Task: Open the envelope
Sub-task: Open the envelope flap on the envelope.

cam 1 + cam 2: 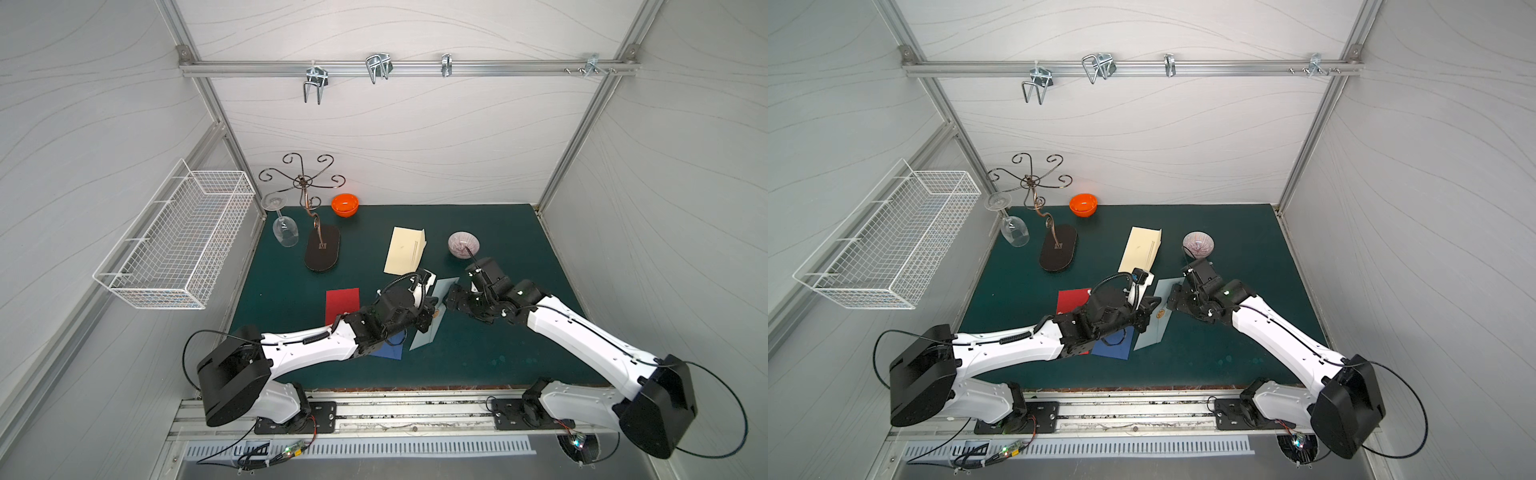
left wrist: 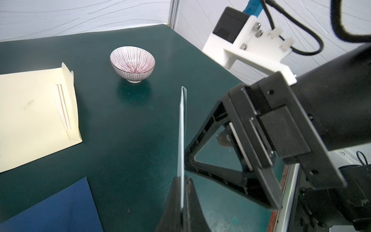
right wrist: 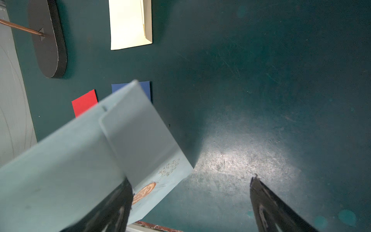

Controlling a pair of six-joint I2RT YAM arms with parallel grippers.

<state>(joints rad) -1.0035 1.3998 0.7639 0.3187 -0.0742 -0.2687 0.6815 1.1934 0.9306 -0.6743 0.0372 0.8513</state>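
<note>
A pale blue envelope (image 1: 426,332) (image 1: 1150,334) hangs above the green mat near its middle, and my left gripper (image 1: 432,309) (image 1: 1152,307) (image 2: 182,179) is shut on its edge. The left wrist view shows the envelope (image 2: 182,130) edge-on, rising from the pinched fingertips. In the right wrist view the envelope (image 3: 60,170) shows its greyer flap (image 3: 136,140) and, beside that, an orange-brown seal (image 3: 145,191). My right gripper (image 1: 453,299) (image 1: 1173,299) (image 3: 190,178) stands open at the envelope's far end. One finger (image 3: 120,200) lies against the flap's edge; the other is clear of the paper.
A cream envelope (image 1: 405,255), a red one (image 1: 343,303) and a dark blue one (image 1: 388,351) lie on the mat. A striped bowl (image 1: 463,244) sits just beyond my right gripper. An orange bowl (image 1: 345,204), glass stand (image 1: 322,249), hanging wine glass (image 1: 284,232) and wire basket (image 1: 178,241) are at back left.
</note>
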